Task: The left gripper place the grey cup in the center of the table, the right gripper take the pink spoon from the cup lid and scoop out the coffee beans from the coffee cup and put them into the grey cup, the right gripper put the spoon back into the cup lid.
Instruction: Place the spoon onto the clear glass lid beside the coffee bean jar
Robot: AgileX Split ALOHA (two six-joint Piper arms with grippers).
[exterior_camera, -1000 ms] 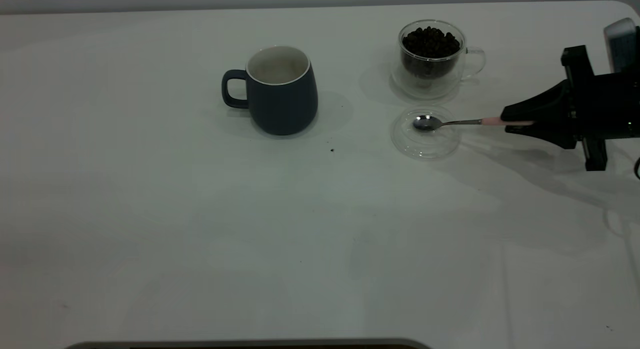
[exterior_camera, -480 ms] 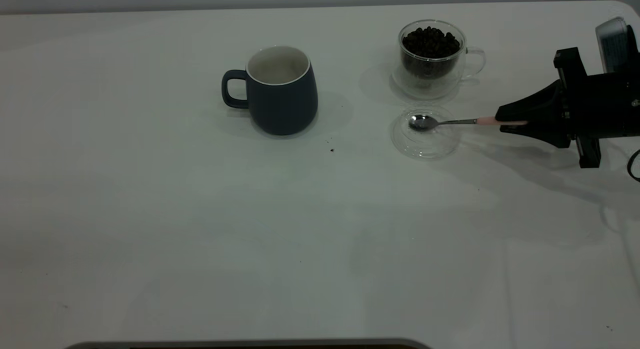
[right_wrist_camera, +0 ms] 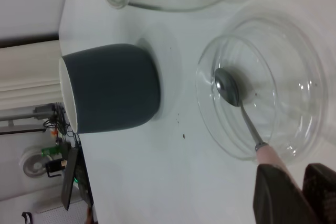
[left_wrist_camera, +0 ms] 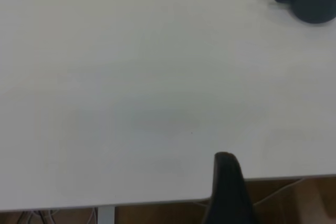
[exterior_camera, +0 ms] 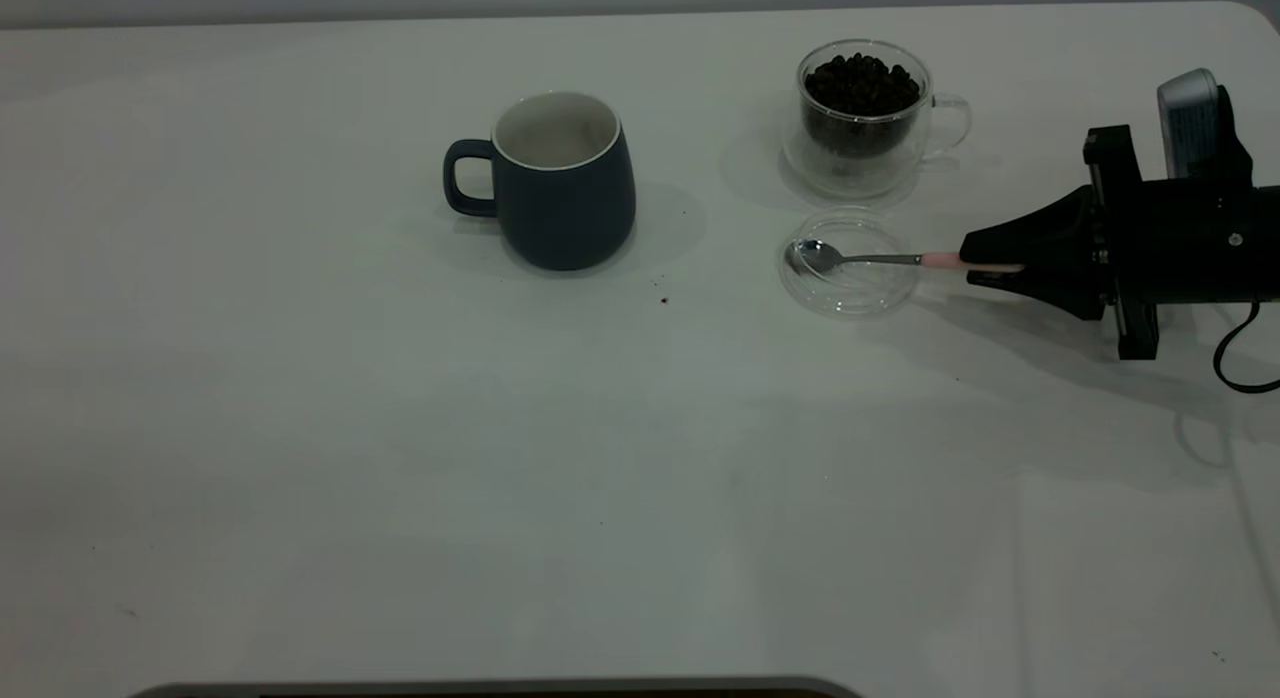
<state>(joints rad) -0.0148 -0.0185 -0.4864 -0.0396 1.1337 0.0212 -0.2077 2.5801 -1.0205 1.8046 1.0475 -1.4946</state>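
The right gripper (exterior_camera: 995, 266) is at the right side of the table (exterior_camera: 400, 428), its jaws pinching the pink handle end of the spoon (exterior_camera: 860, 260). The spoon extends left from the fingers, its bowl over the left part of the lid (exterior_camera: 850, 293); contact with the lid cannot be confirmed. The glass cup (exterior_camera: 866, 113) of beans (exterior_camera: 862, 83) stands just beyond the lid. The mug (exterior_camera: 560, 183) stands upright near the table's far centre, handle to the left. The left gripper (left_wrist_camera: 228, 190) is near the table edge, well apart from the mug; its jaws are open.
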